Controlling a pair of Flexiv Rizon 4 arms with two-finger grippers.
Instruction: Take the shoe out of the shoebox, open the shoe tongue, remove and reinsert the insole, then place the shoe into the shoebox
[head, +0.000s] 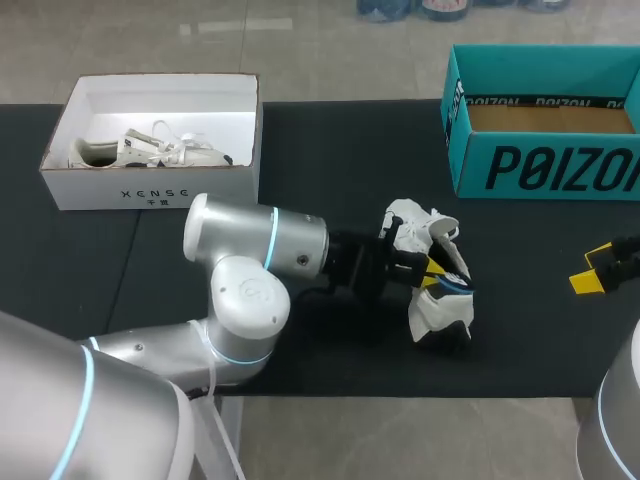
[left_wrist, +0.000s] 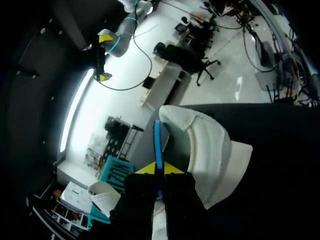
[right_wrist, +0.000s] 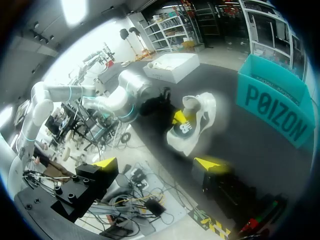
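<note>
Left gripper (left_wrist: 159, 170) pinches the thin blue insole (left_wrist: 157, 137), which stands on edge inside the white sneaker (head: 435, 300) (mid-table on the black tabletop (head: 340, 170)). Right gripper (right_wrist: 158, 163) hangs wide open at the right edge, nearer than the teal cardboard shoebox (head: 545, 165) at far right.

White box (head: 150, 188) w/ sneaker (head: 168, 150), blk table (head: 340, 160).

white shoe (head: 435, 312), blue insole (left_wrist: 157, 142), teal shoebox (head: 560, 168)
</note>
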